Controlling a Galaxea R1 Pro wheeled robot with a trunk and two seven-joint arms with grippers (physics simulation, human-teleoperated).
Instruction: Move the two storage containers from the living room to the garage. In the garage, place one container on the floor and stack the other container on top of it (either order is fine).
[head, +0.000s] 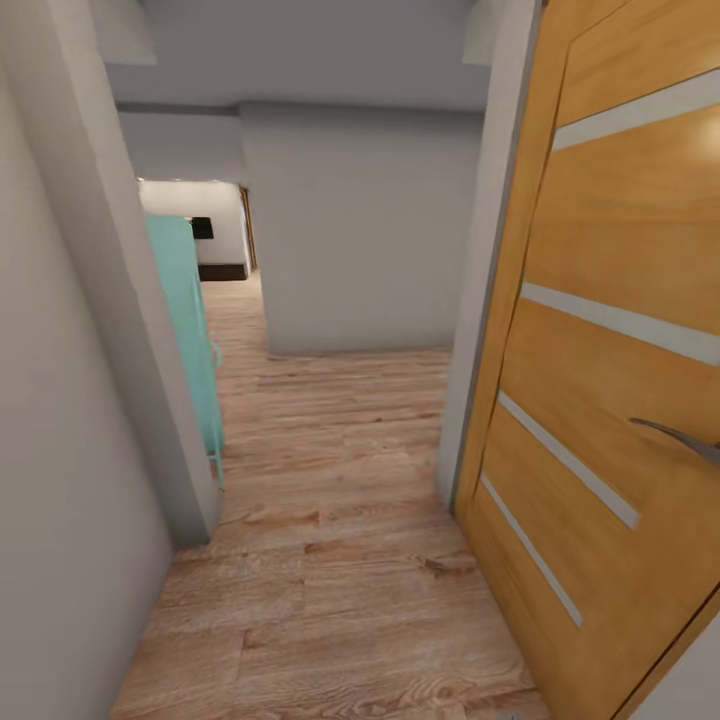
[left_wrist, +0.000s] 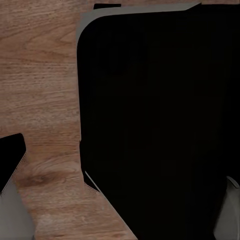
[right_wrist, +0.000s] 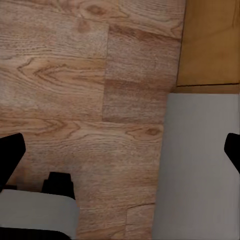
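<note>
Hallway travel now, wood floor (head: 340, 560) ahead, closed door (head: 610, 330) at right. Both grippers' jaws spread wide, holding nothing. Next: finding the 2 bins.

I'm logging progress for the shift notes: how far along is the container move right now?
Nothing looks done yet. The robot is travelling a hallway with wood plank flooring, a closed wooden door on its right and a teal object ahead on the left. The left gripper and right gripper have open jaws with nothing between them. Fetching both containers, reaching the garage and stacking all remain.
</note>
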